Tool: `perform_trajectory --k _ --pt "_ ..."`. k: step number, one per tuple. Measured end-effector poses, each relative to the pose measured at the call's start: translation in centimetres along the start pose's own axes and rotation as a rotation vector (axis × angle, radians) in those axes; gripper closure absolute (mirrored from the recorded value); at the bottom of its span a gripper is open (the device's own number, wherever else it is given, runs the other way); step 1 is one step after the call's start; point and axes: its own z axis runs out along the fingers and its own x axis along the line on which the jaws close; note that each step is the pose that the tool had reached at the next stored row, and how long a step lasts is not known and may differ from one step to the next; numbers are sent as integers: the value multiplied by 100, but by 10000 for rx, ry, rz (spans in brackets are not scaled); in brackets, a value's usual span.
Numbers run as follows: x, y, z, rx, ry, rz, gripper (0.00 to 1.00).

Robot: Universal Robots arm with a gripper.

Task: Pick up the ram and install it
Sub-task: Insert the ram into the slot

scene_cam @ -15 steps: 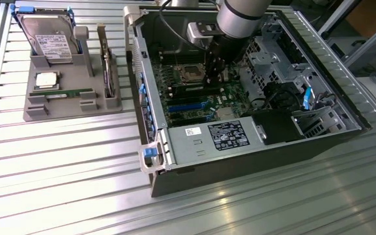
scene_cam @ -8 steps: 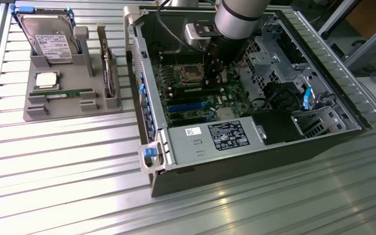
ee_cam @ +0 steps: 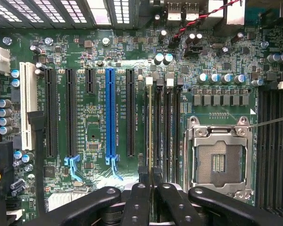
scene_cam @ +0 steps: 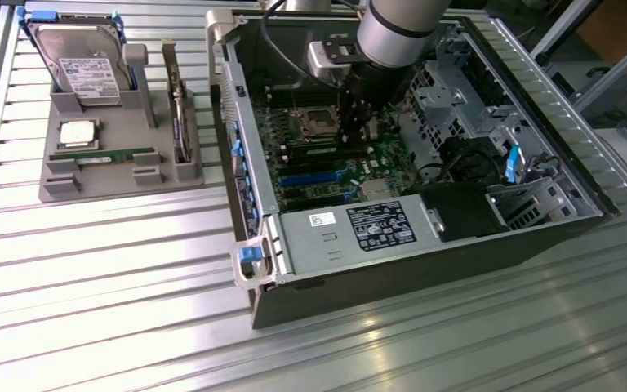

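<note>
One ram (ee_cam: 149, 127) stands on edge in a memory slot of the motherboard (ee_cam: 94, 122) inside the open computer case (scene_cam: 423, 245), pinched between the closed fingers of the tool (ee_cam: 151, 181); a second stick (scene_cam: 115, 155) lies in the grey holder (scene_cam: 117, 184) on the counter (scene_cam: 107, 286)

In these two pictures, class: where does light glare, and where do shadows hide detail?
Exterior view: strong glare streaks the ribbed metal table, washing out its grooves; the computer case is dim inside beneath the arm. Wrist view: the motherboard has glare patches near the blue slot clips and above the slots, while the fingers are dark and show little detail.
</note>
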Motion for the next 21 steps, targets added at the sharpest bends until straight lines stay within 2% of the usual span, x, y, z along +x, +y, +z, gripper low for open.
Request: perform_trajectory --k 9,21 --pt "-4 -8 -12 0 -3 0 88" --pt "-3 3 30 0 -9 0 88"
